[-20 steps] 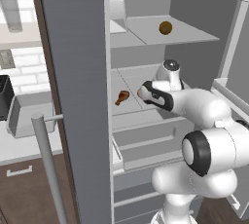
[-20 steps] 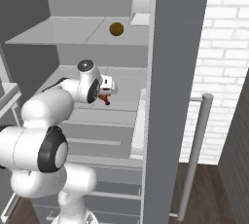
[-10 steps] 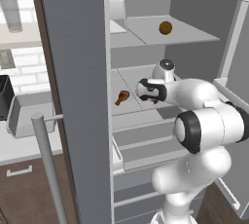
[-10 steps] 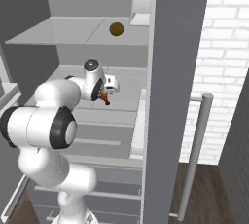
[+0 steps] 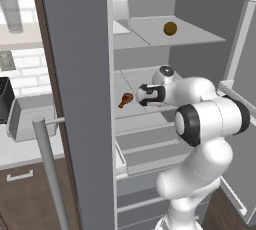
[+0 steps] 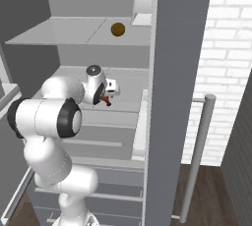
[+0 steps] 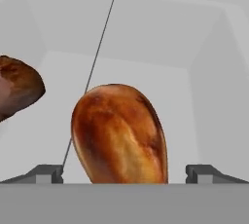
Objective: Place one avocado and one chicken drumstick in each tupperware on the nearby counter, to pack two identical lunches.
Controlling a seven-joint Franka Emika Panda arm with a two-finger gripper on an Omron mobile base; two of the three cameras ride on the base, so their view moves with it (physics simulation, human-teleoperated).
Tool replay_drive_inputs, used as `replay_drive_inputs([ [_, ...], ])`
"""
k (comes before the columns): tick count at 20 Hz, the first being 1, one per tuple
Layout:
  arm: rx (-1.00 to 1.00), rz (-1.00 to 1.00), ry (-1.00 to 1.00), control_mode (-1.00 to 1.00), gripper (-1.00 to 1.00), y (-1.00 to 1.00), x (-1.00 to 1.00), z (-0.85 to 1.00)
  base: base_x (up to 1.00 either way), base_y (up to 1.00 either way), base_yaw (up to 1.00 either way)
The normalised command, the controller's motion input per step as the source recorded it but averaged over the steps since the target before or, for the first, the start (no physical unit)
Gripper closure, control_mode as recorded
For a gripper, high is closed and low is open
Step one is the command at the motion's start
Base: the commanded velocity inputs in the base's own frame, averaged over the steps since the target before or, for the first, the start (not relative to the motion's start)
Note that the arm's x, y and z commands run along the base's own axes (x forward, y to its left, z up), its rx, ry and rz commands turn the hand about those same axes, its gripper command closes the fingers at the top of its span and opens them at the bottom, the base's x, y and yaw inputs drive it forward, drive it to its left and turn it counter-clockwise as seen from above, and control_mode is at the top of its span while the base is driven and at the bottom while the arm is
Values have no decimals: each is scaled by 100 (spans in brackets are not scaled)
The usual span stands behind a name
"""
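Claw point(image 7: 124, 174) is wide open, holding nothing; both fingertips point(image 7: 46, 173) show at the bottom of the hand view, well apart. A chicken drumstick point(image 7: 119, 134) sits right between them, fat end toward the camera, lying on the pale fridge shelf point(image 7: 146, 79). Can't tell whether the fingers touch it (looks like clear gaps on both sides).

A second drumstick point(image 7: 17, 91) is at the left edge of the hand view, just beside the first, outside the claw.

Left base view: arm reaches into the open fridge at middle-shelf level, claw point(image 5: 142, 95) pointing down at a drumstick hidden behind the hand, the other one lying on that shelf point(image 5: 131, 81), just beside the claw tip. Right base view: claw point(image 6: 112, 92) with a bit of reddish-brown drumstick point(image 6: 107, 101) just below it.

An avocado point(image 5: 170, 28) sits on the upper shelf point(image 5: 190, 34), well above the claw; it also shows in the right base view point(image 6: 117, 29).

A grey tupperware point(image 5: 30, 116) is out on the table point(image 5: 20, 149) left of the fridge, beside a black toaster point(image 5: 4, 99), well apart from the claw.
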Motion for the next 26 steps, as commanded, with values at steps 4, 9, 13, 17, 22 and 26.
replay_drive_inputs([
  [4, -1, 4, 0, -100, -100, 4, 22, -23, 0, 0, 0],
  [9, 0, 3, 0, -100, 100, -2, 8, -28, 0, 0, 0],
  [13, 0, 0, 0, -100, 100, -4, -1, -22, 0, 0, 0],
  [17, 0, -2, 0, -100, 100, -2, -57, -1, 0, 0, 0],
  [22, 0, -5, 0, -100, 100, -2, -79, 53, 0, 0, 0],
  [26, 0, -5, 0, -100, 100, 1, -99, 99, 0, 0, 0],
])
